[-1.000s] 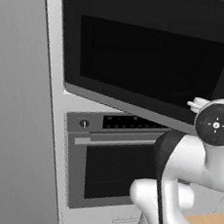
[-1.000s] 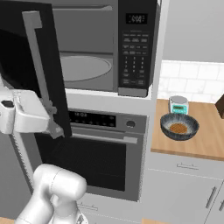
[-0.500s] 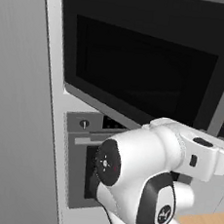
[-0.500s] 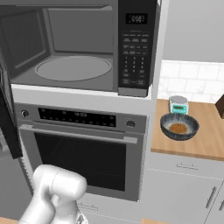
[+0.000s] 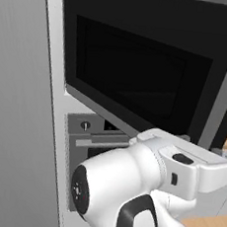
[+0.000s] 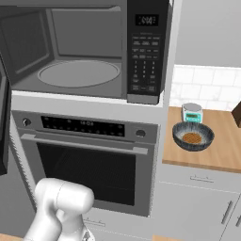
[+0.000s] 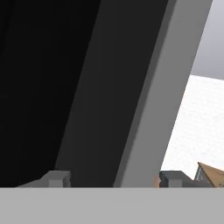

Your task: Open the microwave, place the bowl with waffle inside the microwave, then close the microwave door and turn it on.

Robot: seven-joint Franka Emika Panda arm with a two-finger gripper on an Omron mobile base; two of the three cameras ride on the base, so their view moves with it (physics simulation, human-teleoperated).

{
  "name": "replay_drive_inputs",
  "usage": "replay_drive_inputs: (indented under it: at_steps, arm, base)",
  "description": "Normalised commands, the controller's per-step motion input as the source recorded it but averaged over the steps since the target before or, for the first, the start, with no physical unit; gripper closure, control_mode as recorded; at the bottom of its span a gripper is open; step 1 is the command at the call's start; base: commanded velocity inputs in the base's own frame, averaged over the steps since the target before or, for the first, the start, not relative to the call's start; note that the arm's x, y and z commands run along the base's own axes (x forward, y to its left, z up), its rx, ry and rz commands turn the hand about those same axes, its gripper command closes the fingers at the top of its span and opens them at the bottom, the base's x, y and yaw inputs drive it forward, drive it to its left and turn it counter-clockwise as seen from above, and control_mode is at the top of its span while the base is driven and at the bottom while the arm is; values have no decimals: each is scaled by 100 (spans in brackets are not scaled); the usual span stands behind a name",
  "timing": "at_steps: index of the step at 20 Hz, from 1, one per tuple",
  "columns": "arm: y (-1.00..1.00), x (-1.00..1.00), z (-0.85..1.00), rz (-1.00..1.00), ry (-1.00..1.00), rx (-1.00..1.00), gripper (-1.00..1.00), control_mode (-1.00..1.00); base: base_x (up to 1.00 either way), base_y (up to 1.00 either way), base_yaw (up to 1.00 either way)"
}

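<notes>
The microwave (image 6: 94, 52) stands open, its cavity and glass turntable (image 6: 77, 73) bare, with the black keypad (image 6: 145, 52) at its right. The microwave door (image 5: 134, 73) is swung wide to the left, and its dark edge (image 6: 4, 117) shows in the right base view. In the hand view my gripper (image 7: 113, 179) is open, one fingertip (image 7: 54, 178) on each side of the door's grey bar handle (image 7: 153, 96). The dark bowl (image 6: 193, 136) with the brown waffle (image 6: 191, 138) sits on the wooden counter (image 6: 221, 150) to the right, far from the gripper.
A grey oven (image 6: 89, 160) with a horizontal handle sits under the microwave. A small white and teal device (image 6: 192, 113) stands behind the bowl against the tiled wall. A tall grey panel (image 5: 15, 125) rises left of the door. My white arm (image 5: 126, 196) fills the foreground.
The microwave door has swung from half open to wide open, off to the left. My arm went left with it and now stands low in front of the left base view.
</notes>
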Motion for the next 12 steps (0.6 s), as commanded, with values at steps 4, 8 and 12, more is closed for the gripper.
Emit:
replay_drive_inputs:
  at_steps: [4, 8, 12]
  arm:
    - [0, -3, 2, 3, -4, -1, -100, -100]
    - [5, 0, 21, 10, 0, 0, -100, -100]
    - [34, -3, 16, 19, 0, 0, -100, -100]
  base:
    - [0, 0, 0]
    - [0, 0, 0]
    - [0, 0, 0]
